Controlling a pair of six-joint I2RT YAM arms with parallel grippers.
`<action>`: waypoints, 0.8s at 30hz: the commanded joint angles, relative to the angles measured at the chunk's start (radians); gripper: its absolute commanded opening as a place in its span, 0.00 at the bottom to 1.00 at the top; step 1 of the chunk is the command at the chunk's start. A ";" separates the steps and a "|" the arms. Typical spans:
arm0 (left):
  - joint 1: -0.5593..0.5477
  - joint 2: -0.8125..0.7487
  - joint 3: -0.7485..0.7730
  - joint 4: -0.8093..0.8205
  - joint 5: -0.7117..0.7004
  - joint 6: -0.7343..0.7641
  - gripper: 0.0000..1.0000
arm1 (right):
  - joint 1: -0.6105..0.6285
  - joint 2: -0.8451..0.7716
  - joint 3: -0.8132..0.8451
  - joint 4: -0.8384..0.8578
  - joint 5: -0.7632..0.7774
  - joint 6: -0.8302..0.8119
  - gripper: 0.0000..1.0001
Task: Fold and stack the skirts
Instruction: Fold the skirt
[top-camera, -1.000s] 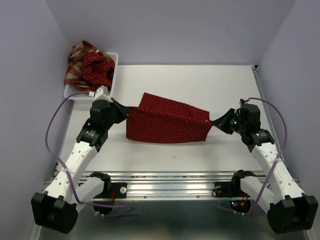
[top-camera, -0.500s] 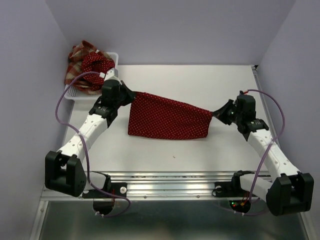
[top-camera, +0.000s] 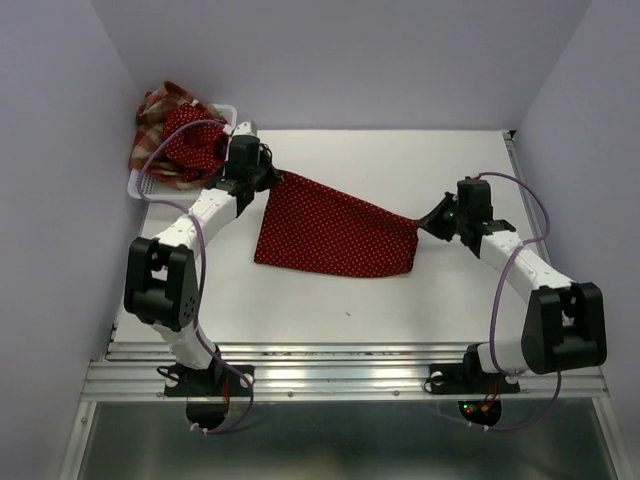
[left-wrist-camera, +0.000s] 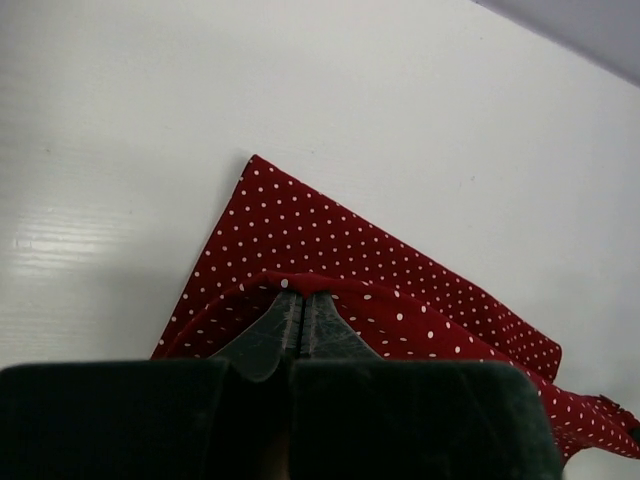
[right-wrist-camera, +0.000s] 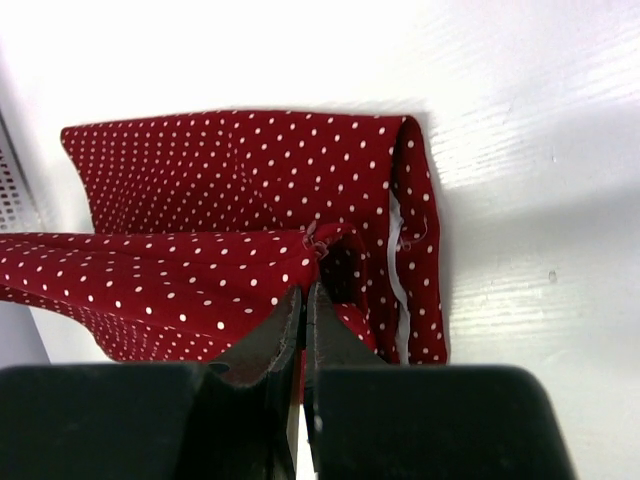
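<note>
The left gripper (top-camera: 272, 181) is shut, pinching the far left corner of a dotted skirt (top-camera: 335, 228). The right gripper (top-camera: 427, 221) pinches its right edge. The skirt stretches between them mid-table (top-camera: 400, 310). A plaid skirt (top-camera: 150, 122) and another dotted one (top-camera: 192, 138) sit in the basket (top-camera: 146, 186).

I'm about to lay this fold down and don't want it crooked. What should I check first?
1. Left gripper shut on skirt corner: ok.
2. Right gripper shut on the other corner: ok.
3. Held edge taut between them: ok.
4. Lower edge lying on table: ok.
5. Held edge parallel to lower edge: not ok, it slants.
6. Left arm clear of basket: cannot tell.
</note>
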 joint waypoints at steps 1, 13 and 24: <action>0.019 0.083 0.107 0.008 -0.054 0.053 0.00 | -0.012 0.061 0.060 0.068 0.060 -0.013 0.01; 0.033 0.313 0.291 -0.045 -0.039 0.081 0.00 | -0.012 0.253 0.132 0.092 0.083 -0.004 0.01; 0.048 0.480 0.448 -0.155 -0.035 0.099 0.20 | -0.012 0.363 0.209 0.088 0.088 0.013 0.21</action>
